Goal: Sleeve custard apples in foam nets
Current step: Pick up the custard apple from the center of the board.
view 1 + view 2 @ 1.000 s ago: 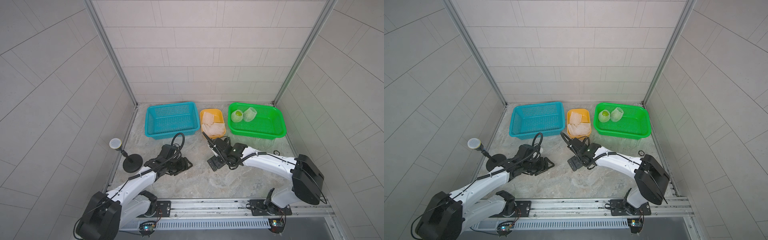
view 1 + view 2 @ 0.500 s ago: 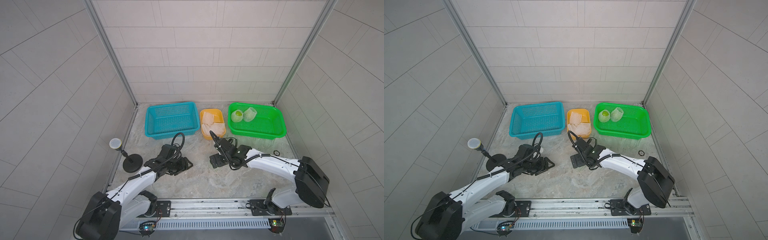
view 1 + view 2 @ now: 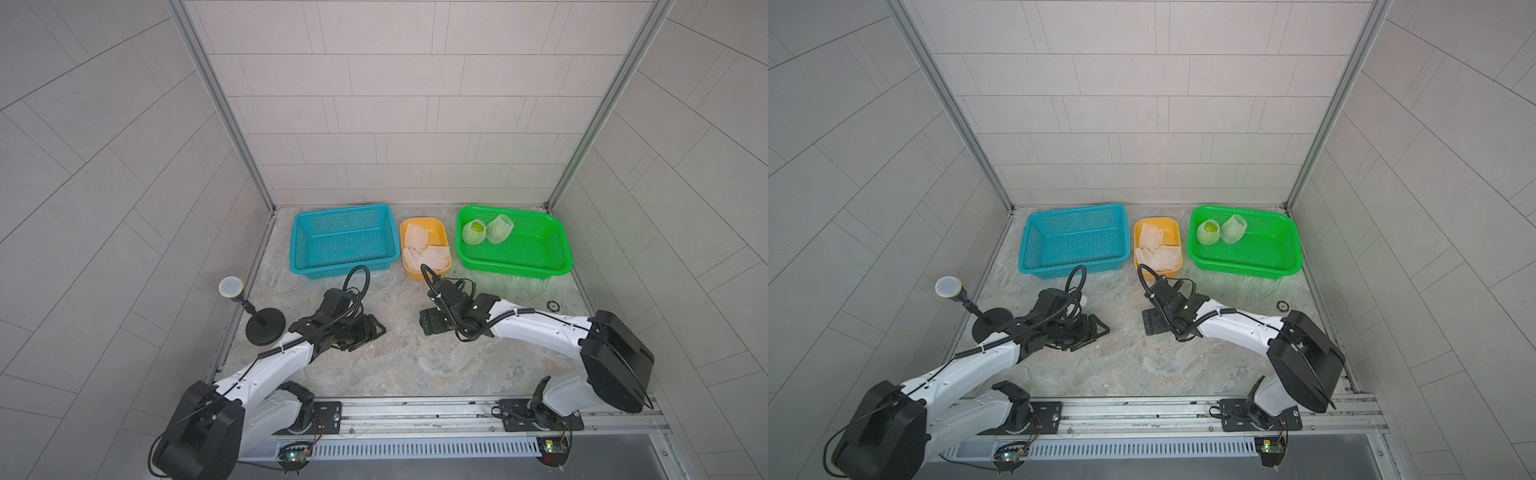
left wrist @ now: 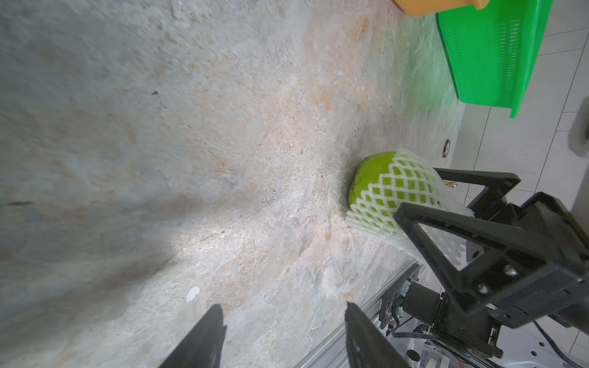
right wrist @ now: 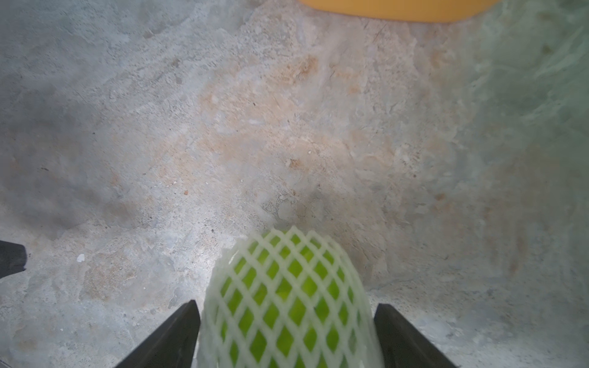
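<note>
A custard apple (image 4: pixel 376 178), bright green, lies on the stone floor with a white foam net (image 5: pixel 287 302) pulled over most of it. My right gripper (image 5: pixel 287 337) straddles it with the jaws wide. One finger touches the net and a thin gap shows at the other. Only a scrap of that net (image 3: pixel 432 336) shows under the right gripper (image 3: pixel 432 324) in the top views. My left gripper (image 4: pixel 283 318) stands open and empty to the left, also seen in a top view (image 3: pixel 365 332). Two netted custard apples (image 3: pixel 473 231) (image 3: pixel 500 227) lie in the green basket (image 3: pixel 557 249).
Loose foam nets (image 3: pixel 426 255) fill the small orange tub (image 3: pixel 440 226) at the back middle. An empty blue basket (image 3: pixel 299 257) stands to its left. A microphone on a round black stand (image 3: pixel 266 328) is at the left wall. A small ring (image 3: pixel 553 306) lies at the right.
My right arm has shifted slightly to the right and its jaws have drawn in a little round the netted apple. The left arm has not moved.
</note>
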Tool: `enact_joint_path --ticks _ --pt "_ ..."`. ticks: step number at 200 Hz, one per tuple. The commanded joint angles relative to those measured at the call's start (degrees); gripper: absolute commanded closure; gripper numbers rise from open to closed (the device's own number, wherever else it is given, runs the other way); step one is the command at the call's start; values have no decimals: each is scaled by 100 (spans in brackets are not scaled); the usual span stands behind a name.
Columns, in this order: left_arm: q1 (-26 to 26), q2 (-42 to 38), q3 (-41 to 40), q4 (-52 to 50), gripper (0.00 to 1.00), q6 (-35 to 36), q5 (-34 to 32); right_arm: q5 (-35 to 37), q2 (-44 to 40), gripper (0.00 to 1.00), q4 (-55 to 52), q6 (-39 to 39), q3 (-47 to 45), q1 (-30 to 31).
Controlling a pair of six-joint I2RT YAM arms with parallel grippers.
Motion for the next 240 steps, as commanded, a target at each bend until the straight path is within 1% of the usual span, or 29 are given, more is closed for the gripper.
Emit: enact_joint_path --ticks 1,43,106,141,180,217,240 --pt "0 5 89 78 36 98 -6 114 148 11 -49 37 80 37" --pt "1 70 98 91 36 104 -4 309 407 14 -201 -141 194 148" --pt "-6 81 67 104 36 85 -17 575 1059 12 -362 -393 379 323" --pt "-6 63 55 95 37 81 -18 565 1283 12 -318 -444 467 336" --pt "-1 59 54 93 36 80 -26 564 1174 12 -329 -550 527 335" --pt "-5 82 55 104 37 81 -17 583 877 5 -487 -637 660 336" --pt "2 65 54 104 37 80 -21 656 695 2 -704 -767 810 331"
